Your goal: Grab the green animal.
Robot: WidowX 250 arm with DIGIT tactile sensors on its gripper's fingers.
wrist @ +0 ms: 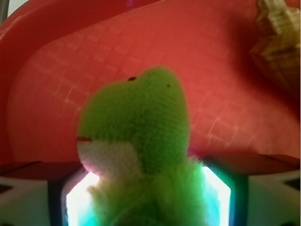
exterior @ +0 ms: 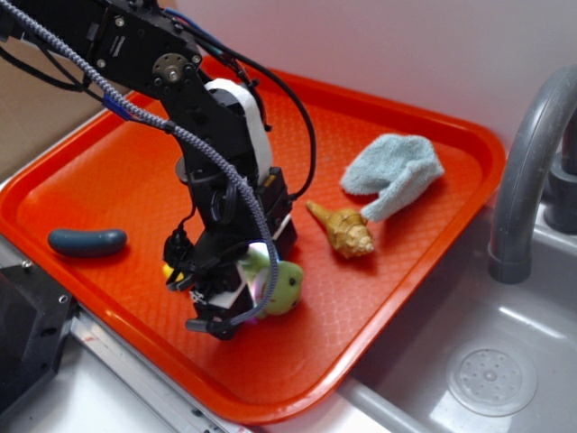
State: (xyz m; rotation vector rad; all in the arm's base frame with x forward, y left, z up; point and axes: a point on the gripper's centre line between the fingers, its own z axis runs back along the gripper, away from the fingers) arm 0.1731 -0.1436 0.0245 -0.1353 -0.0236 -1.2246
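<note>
The green animal (exterior: pixel 281 284) is a fuzzy light-green plush frog lying on the orange tray (exterior: pixel 135 180) near its front edge. Its head sticks out to the right of my gripper (exterior: pixel 236 298). In the wrist view the frog (wrist: pixel 141 122) fills the middle, with its white-and-red mouth band to the left. Its fuzzy body sits between my two glowing finger pads (wrist: pixel 77 197), and the gripper (wrist: pixel 148 205) is closed on that body from both sides. The gripper is low, at the tray surface.
A tan ridged shell-like toy (exterior: pixel 347 233) and a light-blue cloth (exterior: pixel 397 171) lie to the right on the tray. A dark blue oblong (exterior: pixel 87 241) lies at the left. A bit of yellow (exterior: pixel 168 269) shows behind the gripper. A grey sink and faucet (exterior: pixel 527 162) stand at the right.
</note>
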